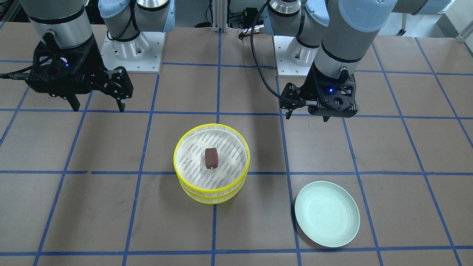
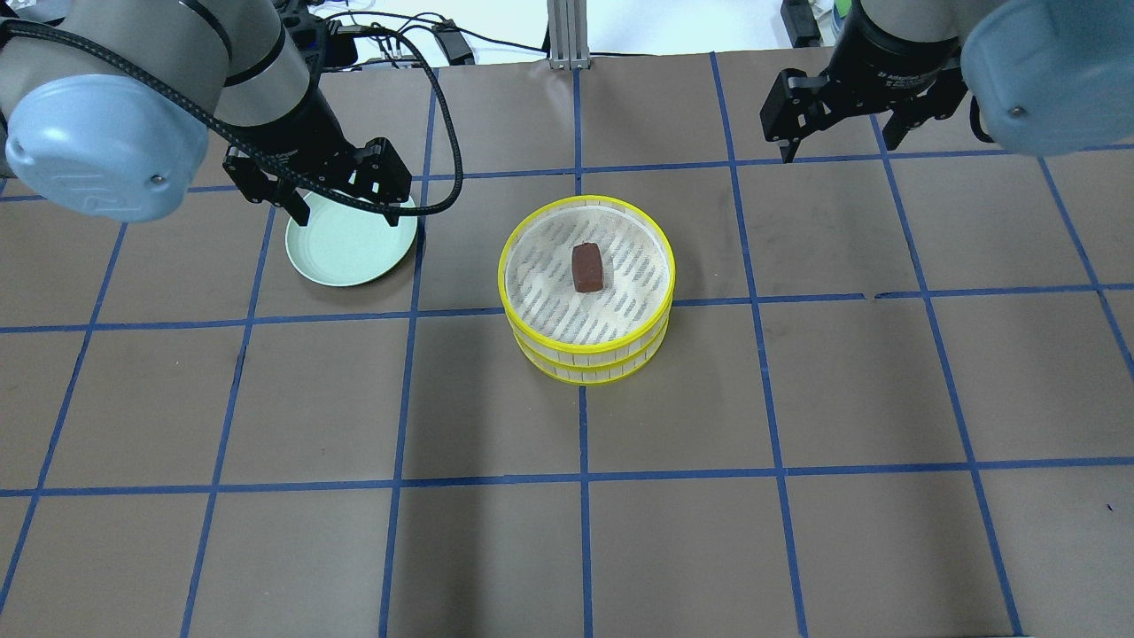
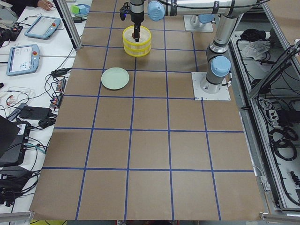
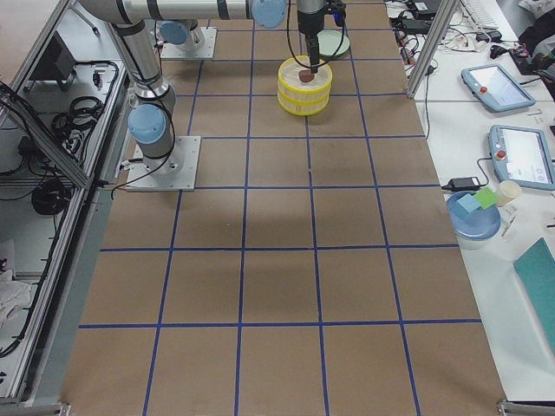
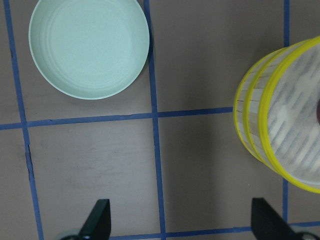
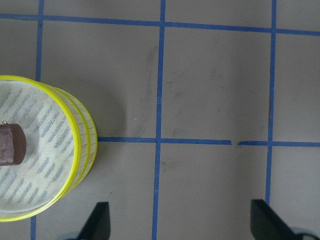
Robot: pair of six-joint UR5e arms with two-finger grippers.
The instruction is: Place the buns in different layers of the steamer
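Two steamer layers stand stacked at the table's middle, the top layer (image 1: 176, 155) (image 2: 501, 266) on the bottom layer (image 1: 210, 200) (image 2: 585, 372). The dark brown bun (image 1: 211, 158) (image 2: 586, 267) lies in the middle of the top layer's mesh floor. The pale cream bun is hidden or out of view. My left gripper (image 1: 306, 117) (image 2: 335, 209) is open and empty, high above the green plate's side. My right gripper (image 1: 99, 108) (image 2: 837, 146) is open and empty, up at the other side. The left wrist view shows the stack's rim (image 5: 260, 100). The right wrist view shows the brown bun (image 6: 10, 145).
An empty pale green plate (image 1: 327, 214) (image 2: 345, 257) (image 5: 90, 47) lies on the brown paper beside the steamer, on my left. Blue tape lines grid the table. The arm bases (image 1: 131, 48) stand at the robot's edge.
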